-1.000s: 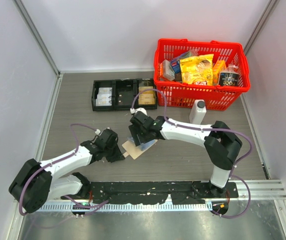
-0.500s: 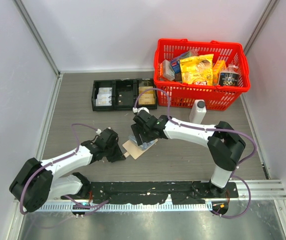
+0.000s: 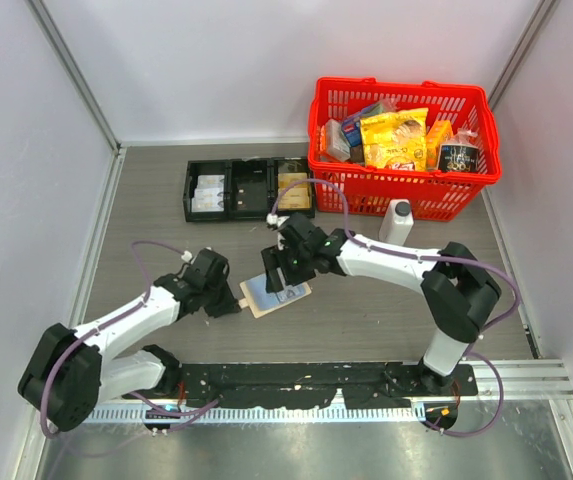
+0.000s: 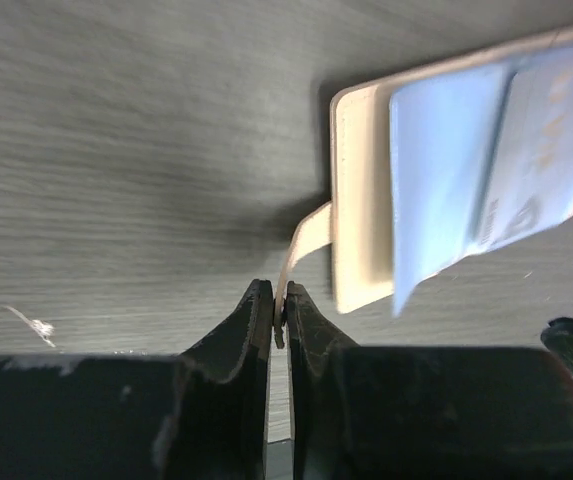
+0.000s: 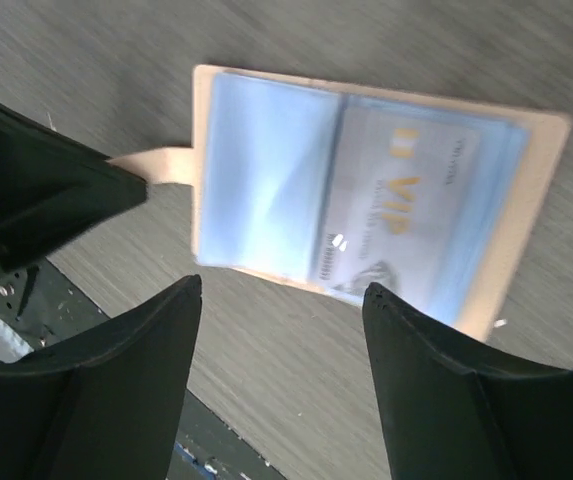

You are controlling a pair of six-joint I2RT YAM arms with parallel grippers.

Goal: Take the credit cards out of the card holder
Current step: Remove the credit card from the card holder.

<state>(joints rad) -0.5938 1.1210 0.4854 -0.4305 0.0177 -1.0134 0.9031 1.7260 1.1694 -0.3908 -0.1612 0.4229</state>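
Grey wood-grain table [image 3: 146, 220], seen from the near side.

- Back right: a red plastic mesh basket [image 3: 406, 205] holding a yellow snack bag [image 3: 394, 138], a dark round tub [image 3: 458, 155] and some small boxes. A white plastic bottle [image 3: 396, 222] stands upright just in front of it.
- Left of the basket: a black three-compartment tray [image 3: 251, 190] with pale items [image 3: 206, 192] in its left compartment and a tan one [image 3: 293, 188] in its right.
- Mid-table, well apart from both: the tan leather-like card holder [image 3: 266, 298] lies open and flat.

From above, the right gripper [image 3: 281, 275] hangs over the holder and hides part of it.

The left wrist view shows the left gripper [image 4: 279, 312] with jaws nearly together, pinching the holder's thin tan snap tab [image 4: 306, 240].

The right wrist view best shows the pale blue sleeves and a grey card with gold VIP lettering [image 5: 406, 210] tucked inside. The right gripper's fingers [image 5: 146, 350] are spread wide above it and hold nothing.
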